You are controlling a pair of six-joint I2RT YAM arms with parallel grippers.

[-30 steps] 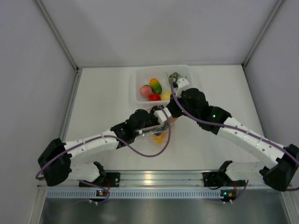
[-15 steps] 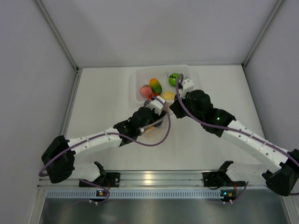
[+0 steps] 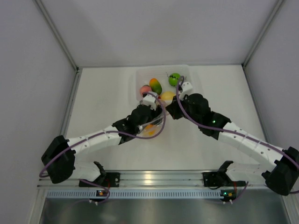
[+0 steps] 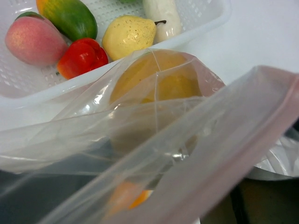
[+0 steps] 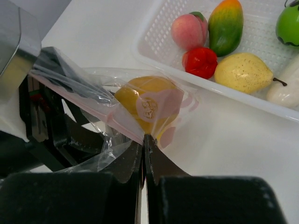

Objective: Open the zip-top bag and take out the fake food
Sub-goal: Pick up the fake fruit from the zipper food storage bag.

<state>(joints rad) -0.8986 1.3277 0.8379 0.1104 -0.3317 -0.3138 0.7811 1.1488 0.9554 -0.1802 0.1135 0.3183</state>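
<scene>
The zip-top bag [image 3: 150,129] hangs between my two grippers just in front of the tub, clear and crinkled, with its pink zip strip [image 5: 88,93] stretched out. Inside it sit a yellow fake food [image 5: 140,100] and an orange piece [image 4: 128,198]. My right gripper [image 5: 144,140] is shut on the bag's edge at the zip strip. My left gripper [image 3: 154,112] is at the bag's other side. The plastic [image 4: 187,154] covers the left wrist view and hides the left fingers.
A white perforated tub [image 3: 138,77] stands just behind the bag. It holds a peach [image 4: 32,39], a mango [image 4: 70,16], a red pepper [image 4: 81,56], a yellow pear [image 4: 128,35], a white piece [image 4: 161,16] and a green apple [image 3: 174,79]. White walls enclose the table.
My left arm has carried the bag away from the near table toward the tub's front edge. The right gripper has stayed shut on the bag's edge and hardly moved.
</scene>
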